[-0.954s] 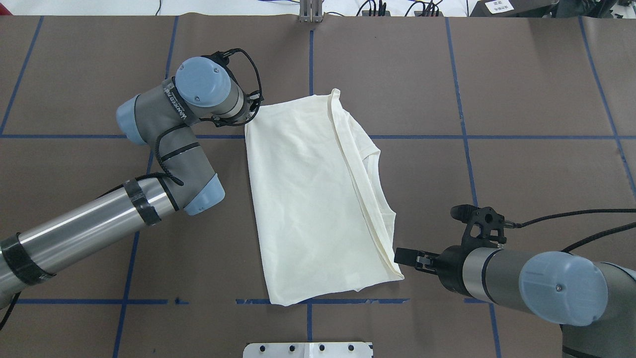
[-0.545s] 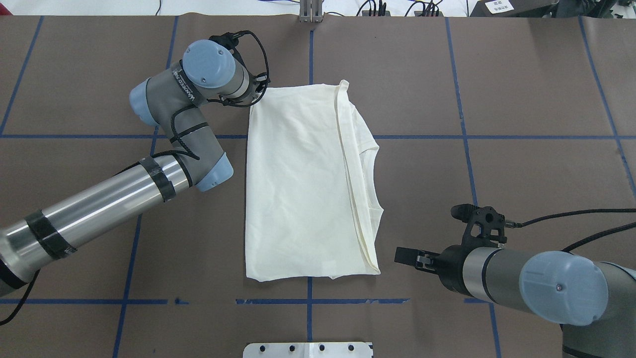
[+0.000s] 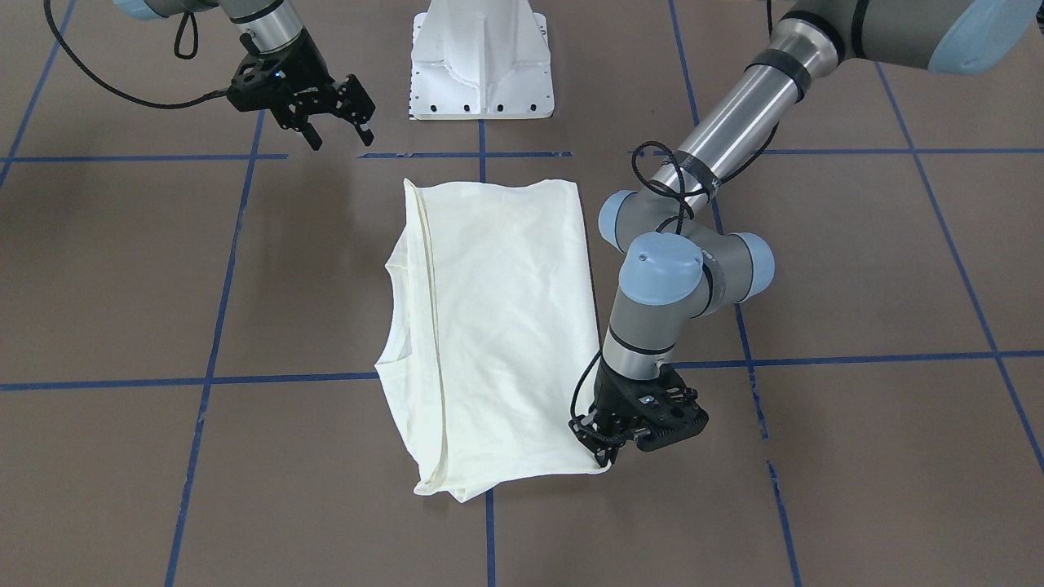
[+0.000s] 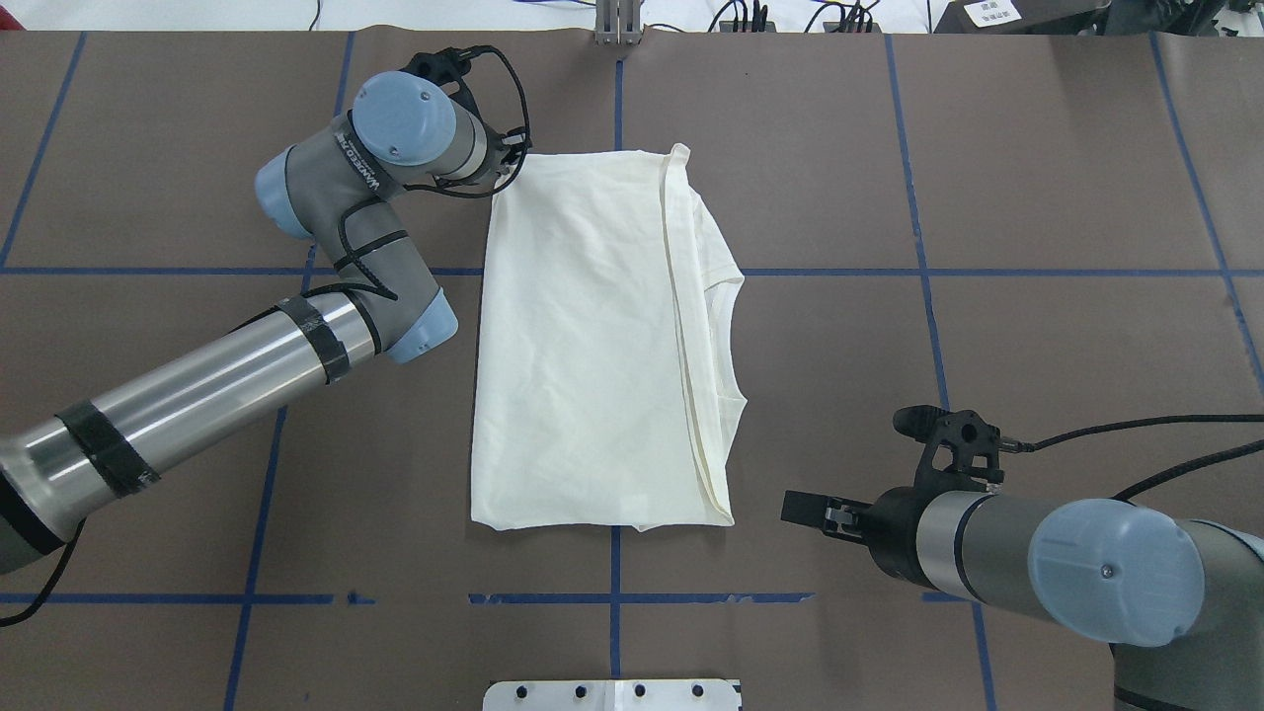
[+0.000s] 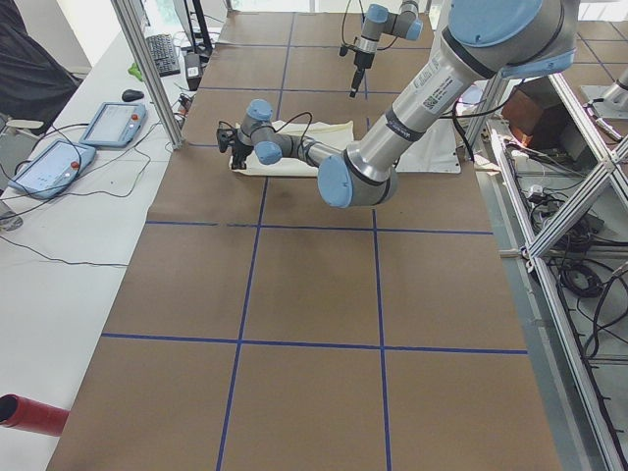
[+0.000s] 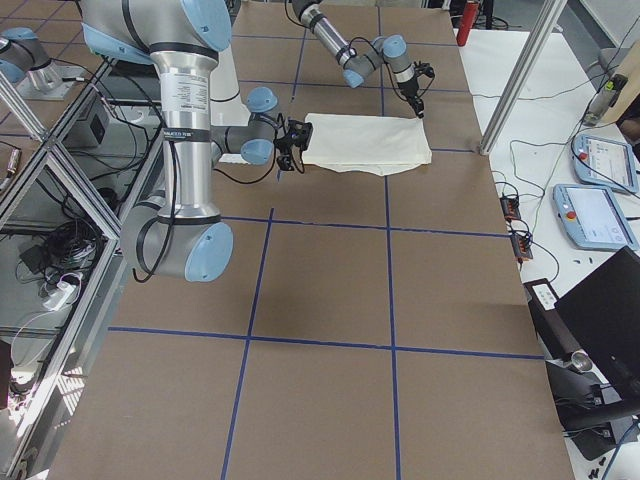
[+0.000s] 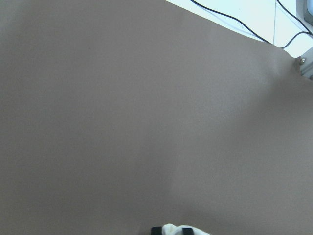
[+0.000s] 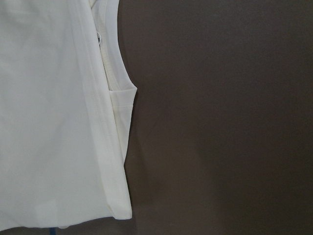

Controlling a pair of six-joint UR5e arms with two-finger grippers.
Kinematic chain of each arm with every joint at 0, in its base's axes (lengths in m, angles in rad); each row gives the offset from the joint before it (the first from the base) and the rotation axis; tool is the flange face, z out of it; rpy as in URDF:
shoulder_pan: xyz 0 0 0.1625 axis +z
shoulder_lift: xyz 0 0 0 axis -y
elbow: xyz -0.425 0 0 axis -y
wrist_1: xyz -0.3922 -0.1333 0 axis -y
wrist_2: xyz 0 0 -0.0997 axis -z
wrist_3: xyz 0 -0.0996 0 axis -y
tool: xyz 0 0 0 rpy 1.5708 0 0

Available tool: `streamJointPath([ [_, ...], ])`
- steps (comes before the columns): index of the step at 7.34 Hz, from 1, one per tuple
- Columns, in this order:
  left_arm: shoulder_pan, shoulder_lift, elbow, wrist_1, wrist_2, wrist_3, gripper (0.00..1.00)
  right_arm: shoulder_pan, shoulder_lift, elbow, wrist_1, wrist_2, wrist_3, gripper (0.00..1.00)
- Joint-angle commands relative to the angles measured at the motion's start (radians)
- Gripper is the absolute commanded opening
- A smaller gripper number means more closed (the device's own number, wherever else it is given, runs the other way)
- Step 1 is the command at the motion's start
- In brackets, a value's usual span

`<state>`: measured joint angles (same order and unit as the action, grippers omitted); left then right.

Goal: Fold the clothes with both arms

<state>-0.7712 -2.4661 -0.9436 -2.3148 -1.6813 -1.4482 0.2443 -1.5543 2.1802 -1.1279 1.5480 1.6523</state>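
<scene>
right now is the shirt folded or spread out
Folded: the T-shirt lies as a narrow rectangle, layered edges stacked along one side.

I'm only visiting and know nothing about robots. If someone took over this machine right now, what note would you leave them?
Left gripper: fingers shut on a far corner of the shirt, low at the table.
Right gripper: open, empty, hovering apart from the shirt, off its near corner.
Shirt: lies flat mid-table, plain side up, folded lengthwise, neckline showing on the right arm's side.
Done: the lengthwise fold, it seems.
Left: release the corner, then probably fold it across into a smaller packet.
</scene>
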Motion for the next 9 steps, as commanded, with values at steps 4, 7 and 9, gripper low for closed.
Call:
streamJointPath([
  [4, -0.036, 0.207, -0.474, 0.304, -0.136, 0.149, 1.00, 0.041, 0.190, -0.151, -0.149, 0.011, -0.121, 1.00],
  [7, -0.002, 0.309, -0.757, 0.485, -0.153, 0.149, 1.00, 0.046, 0.480, -0.261, -0.530, 0.007, -0.299, 1.00],
  [9, 0.004, 0.315, -0.761, 0.485, -0.153, 0.149, 1.00, 0.046, 0.517, -0.336, -0.544, 0.011, -0.374, 1.00],
])
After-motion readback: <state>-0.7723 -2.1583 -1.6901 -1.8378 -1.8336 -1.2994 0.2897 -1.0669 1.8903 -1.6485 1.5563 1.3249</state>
